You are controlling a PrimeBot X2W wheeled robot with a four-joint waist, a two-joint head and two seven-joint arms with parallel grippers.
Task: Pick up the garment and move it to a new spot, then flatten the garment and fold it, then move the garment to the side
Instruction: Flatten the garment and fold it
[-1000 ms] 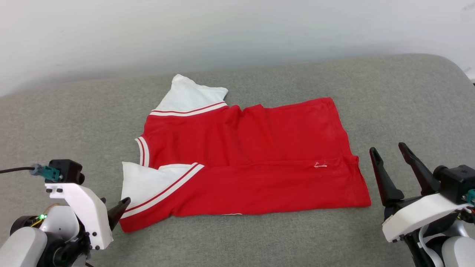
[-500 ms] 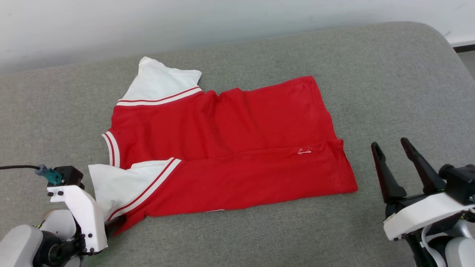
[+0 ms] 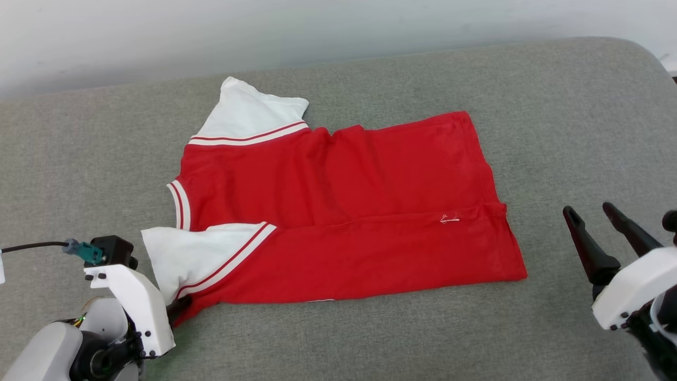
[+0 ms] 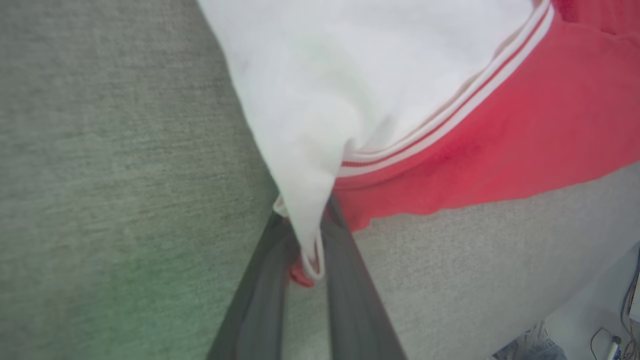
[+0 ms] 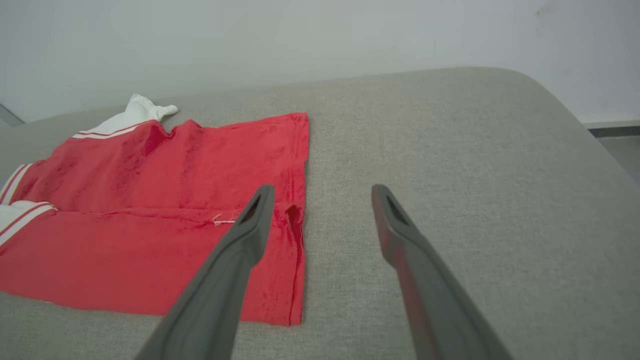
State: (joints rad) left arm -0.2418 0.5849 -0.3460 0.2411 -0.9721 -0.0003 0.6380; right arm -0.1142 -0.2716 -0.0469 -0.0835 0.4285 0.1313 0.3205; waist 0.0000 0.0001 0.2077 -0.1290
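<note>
The garment (image 3: 338,211) is a red jersey with white striped sleeves, lying folded lengthwise on the grey cushion, its collar end to the left. My left gripper (image 3: 180,308) sits at the near-left corner of the garment (image 4: 450,125). In the left wrist view my left gripper (image 4: 305,250) is shut on the garment's white sleeve edge and red corner, pinched between its two dark fingers (image 4: 260,300). My right gripper (image 3: 595,222) hovers open to the right of the hem, off the cloth. In the right wrist view my right gripper (image 5: 322,192) spreads wide above the garment (image 5: 150,210)'s right edge.
The grey cushion (image 3: 555,132) stretches wide around the jersey, with a pale wall (image 3: 317,32) behind. Its rounded right end (image 5: 575,130) drops off toward the floor. Bare cushion lies in front of and to the right of the jersey.
My left gripper has closed on the jersey's near-left corner. The head camera shifted, so the whole picture slid. My right gripper stays open.
</note>
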